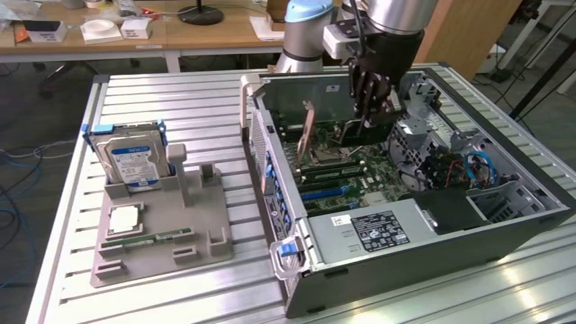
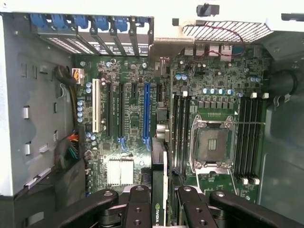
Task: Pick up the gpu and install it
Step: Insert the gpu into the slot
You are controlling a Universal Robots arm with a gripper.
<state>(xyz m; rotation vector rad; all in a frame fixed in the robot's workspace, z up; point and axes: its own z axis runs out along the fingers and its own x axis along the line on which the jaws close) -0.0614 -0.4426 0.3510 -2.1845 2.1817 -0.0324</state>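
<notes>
Pincer [image 2: 160,194] around one gpu [image 2: 158,212]

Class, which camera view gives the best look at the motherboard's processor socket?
The wrist view: it looks straight down on the processor socket, showing its whole metal frame and empty centre. The exterior view shows it at a slant, deep in the case.

The worktop [image 1: 180,94] and the open computer case [image 1: 378,283] are seen in the exterior view from above and at an angle, at a middle distance. In the wrist view the motherboard [image 2: 133,76] is looked down on squarely from close by, past the fingers [image 2: 137,209] and the gpu [image 2: 158,213] clamped between them. The motherboard and its CPU socket [image 2: 211,142] are shared by both views.
</notes>
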